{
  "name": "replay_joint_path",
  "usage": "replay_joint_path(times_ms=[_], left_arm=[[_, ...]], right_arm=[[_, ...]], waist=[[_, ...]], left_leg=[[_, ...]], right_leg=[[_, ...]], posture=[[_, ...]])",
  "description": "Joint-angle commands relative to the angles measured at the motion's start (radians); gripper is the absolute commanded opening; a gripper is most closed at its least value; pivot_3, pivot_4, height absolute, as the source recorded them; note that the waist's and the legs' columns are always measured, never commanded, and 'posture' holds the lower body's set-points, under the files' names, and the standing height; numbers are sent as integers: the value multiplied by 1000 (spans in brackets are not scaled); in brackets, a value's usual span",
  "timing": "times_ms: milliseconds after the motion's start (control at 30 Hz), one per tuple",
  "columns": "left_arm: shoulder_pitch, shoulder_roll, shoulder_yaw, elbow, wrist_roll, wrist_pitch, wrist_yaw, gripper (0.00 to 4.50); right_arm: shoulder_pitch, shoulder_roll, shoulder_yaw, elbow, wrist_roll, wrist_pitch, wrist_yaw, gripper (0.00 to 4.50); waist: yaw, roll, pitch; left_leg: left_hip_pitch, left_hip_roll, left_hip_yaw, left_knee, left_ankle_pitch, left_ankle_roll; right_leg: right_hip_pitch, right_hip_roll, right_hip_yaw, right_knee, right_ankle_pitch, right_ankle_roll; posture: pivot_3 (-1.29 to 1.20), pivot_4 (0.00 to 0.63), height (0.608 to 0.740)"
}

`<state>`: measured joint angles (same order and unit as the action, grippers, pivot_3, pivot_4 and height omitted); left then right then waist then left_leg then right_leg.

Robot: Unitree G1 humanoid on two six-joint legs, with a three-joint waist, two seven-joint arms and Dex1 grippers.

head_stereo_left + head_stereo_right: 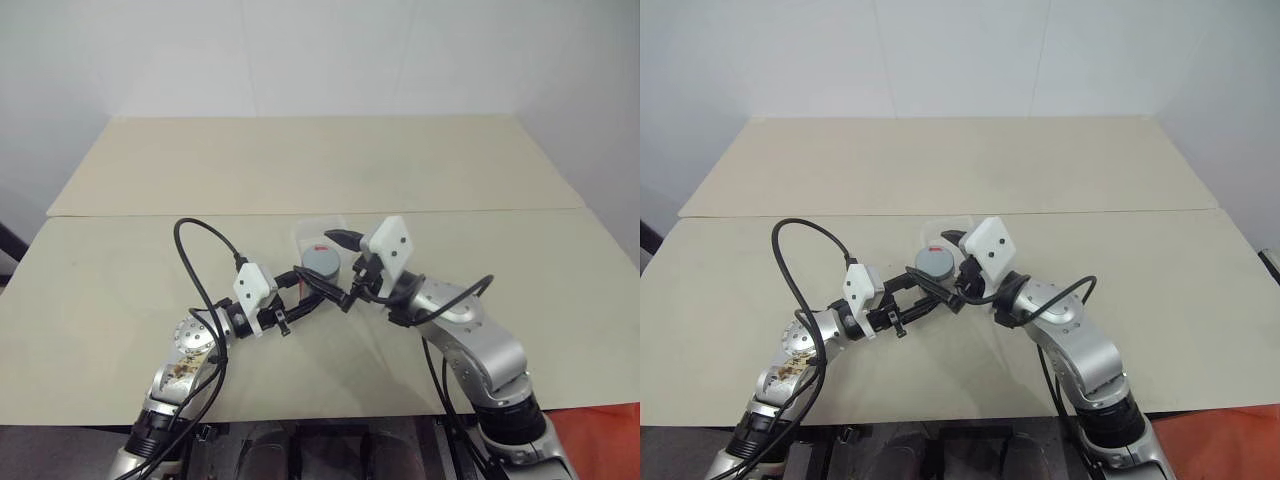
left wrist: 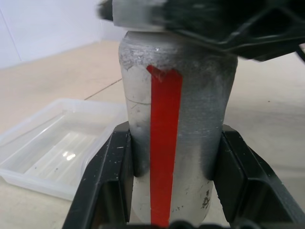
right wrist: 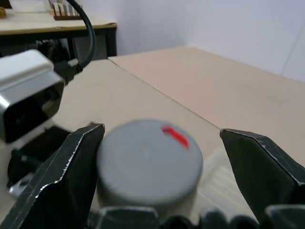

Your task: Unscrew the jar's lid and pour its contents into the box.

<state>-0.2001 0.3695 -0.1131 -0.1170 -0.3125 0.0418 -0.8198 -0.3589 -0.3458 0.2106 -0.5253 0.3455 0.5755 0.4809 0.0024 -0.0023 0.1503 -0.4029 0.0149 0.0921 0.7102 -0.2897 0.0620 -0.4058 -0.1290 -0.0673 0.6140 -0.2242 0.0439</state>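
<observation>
The silvery-grey jar (image 2: 176, 119) with a red stripe down its side stands upright between the two black fingers of my left gripper (image 1: 312, 280), which is shut on its lower body. On top sits the flat grey lid (image 3: 150, 160) with its red mark. My right gripper (image 3: 160, 130) is open and straddles the lid from the side. One finger (image 3: 62, 176) lies close against the lid's edge and the other stands well apart. The clear plastic box (image 1: 320, 230) lies on the table just behind the jar, and nothing shows in it.
Two beige tables (image 1: 150, 270) meet along a seam behind the box. The left arm's black cable (image 1: 195, 260) loops up over the table on the left. The left gripper's white camera housing (image 3: 26, 95) sits close beside the right gripper.
</observation>
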Motion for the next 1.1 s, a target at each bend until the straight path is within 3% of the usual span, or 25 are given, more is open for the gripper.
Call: replay_joint_path(times_ms=[33,867,1100], left_arm=[[-16,6,21,-16,-5,-37,-9,1951],[-21,7,23,3,1,-53,-17,1951],[-18,0,19,5,12,-62,-5,1951]], right_arm=[[20,-31,-82,-53,16,5,-3,4439],[77,-146,-157,-45,27,-8,44,4439],[89,-206,-144,-148,112,48,121,4439]], waist=[[0,0,0],[4,0,0],[7,0,0]], left_leg=[[0,0,0,0,0,0],[0,0,0,0,0,0],[0,0,0,0,0,0]], right_leg=[[0,0,0,0,0,0],[0,0,0,-1,0,0],[0,0,0,-1,0,0]], posture=[[0,150,740],[0,150,740],[0,150,740]])
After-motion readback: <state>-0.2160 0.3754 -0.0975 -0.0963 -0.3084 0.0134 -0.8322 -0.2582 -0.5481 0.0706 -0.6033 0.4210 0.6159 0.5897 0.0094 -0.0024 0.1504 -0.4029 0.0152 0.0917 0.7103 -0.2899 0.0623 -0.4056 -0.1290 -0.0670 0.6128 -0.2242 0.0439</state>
